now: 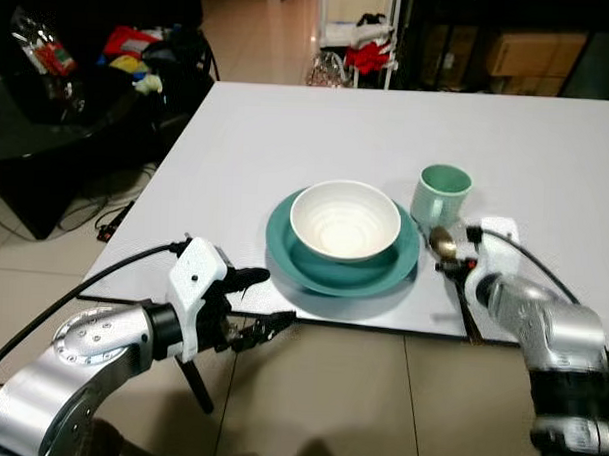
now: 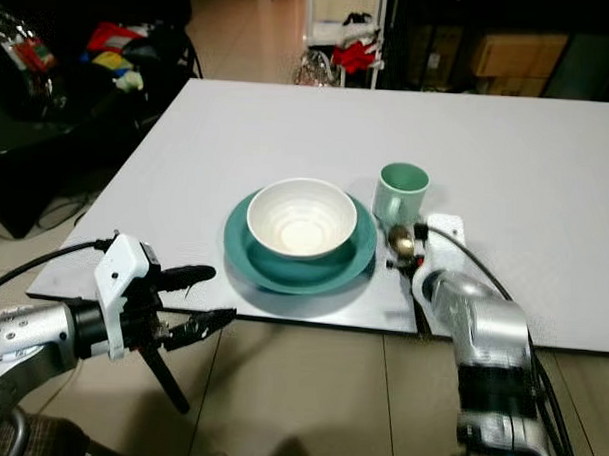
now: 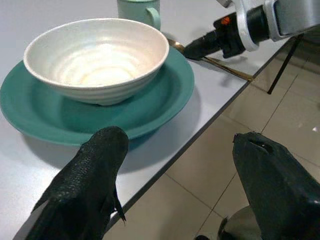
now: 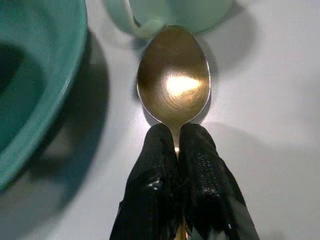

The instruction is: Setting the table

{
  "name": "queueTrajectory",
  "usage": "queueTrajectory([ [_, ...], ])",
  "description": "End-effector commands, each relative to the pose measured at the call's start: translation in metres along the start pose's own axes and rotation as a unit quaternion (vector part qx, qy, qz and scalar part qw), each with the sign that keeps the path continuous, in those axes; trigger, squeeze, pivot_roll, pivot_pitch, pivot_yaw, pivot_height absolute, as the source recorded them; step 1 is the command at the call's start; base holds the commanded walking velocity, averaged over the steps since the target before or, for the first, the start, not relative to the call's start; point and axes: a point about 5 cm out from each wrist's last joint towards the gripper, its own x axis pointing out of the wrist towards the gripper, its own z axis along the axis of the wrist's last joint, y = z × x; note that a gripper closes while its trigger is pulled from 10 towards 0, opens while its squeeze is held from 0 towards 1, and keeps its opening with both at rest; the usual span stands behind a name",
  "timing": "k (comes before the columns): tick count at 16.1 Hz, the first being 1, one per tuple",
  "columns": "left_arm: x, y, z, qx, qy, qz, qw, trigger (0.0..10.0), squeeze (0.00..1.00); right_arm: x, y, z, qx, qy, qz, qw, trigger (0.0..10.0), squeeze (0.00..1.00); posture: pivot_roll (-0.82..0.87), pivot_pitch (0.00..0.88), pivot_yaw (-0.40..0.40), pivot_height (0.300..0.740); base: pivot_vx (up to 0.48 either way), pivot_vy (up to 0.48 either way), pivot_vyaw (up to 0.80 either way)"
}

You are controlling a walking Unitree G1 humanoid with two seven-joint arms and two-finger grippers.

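Your right gripper (image 4: 177, 150) clamped on gold spoon (image 4: 173, 82) neck, centre of right wrist frame; spoon bowl touching mint mug (image 1: 442, 194), lower right of white table (image 1: 288, 137); your left gripper (image 1: 263, 305) spread wide, lower left, off table edge; white bowl (image 1: 344, 219) sits in teal plate (image 1: 348, 275), centre.

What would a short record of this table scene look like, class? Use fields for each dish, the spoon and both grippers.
table: white, by a tiled floor
plate: teal, near the front edge
bowl: white, standing on the plate
mug: pale green, right of the plate
spoon: gold, bowl end beside the mug, right of the plate
right gripper: shut on the spoon's neck, low over the table
left gripper: open, holding nothing, off the table's front edge, left of the plate
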Motion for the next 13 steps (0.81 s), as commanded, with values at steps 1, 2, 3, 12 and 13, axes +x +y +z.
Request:
queueTrajectory([
  [1, -0.002, 0.002, 0.002, 0.003, 0.003, 0.004, 1.000, 10.0, 0.00, 0.005, 0.001, 0.006, -0.012, -0.007, 0.008, 1.000, 10.0, 0.00, 0.10, 0.000, 0.069, 0.740, 0.000, 0.000, 0.00],
  [2, -0.003, 0.002, 0.002, 0.003, 0.003, 0.005, 1.000, 10.0, 0.00, 0.008, 0.003, 0.009, -0.012, -0.012, 0.017, 1.000, 10.0, 0.00, 0.10, 0.000, 0.071, 0.740, 0.000, 0.000, 0.00],
  [3, -0.003, 0.002, 0.001, 0.003, 0.003, 0.005, 1.000, 10.0, 0.00, 0.011, 0.006, 0.012, -0.006, -0.017, 0.023, 1.000, 10.0, 0.00, 0.10, 0.000, 0.074, 0.740, 0.000, 0.000, 0.00],
  [12, -0.002, 0.003, 0.003, 0.002, 0.001, 0.005, 1.000, 10.0, 0.00, 0.023, 0.018, 0.017, 0.034, -0.028, 0.024, 0.999, 10.0, 1.00, 0.10, 0.000, 0.076, 0.740, 0.000, 0.000, 0.00],
  [13, -0.002, 0.004, 0.003, 0.002, 0.001, 0.005, 1.000, 10.0, 0.00, 0.021, 0.017, 0.016, 0.035, -0.029, 0.020, 0.999, 10.0, 1.00, 0.10, 0.000, 0.077, 0.740, 0.000, 0.000, 0.00],
])
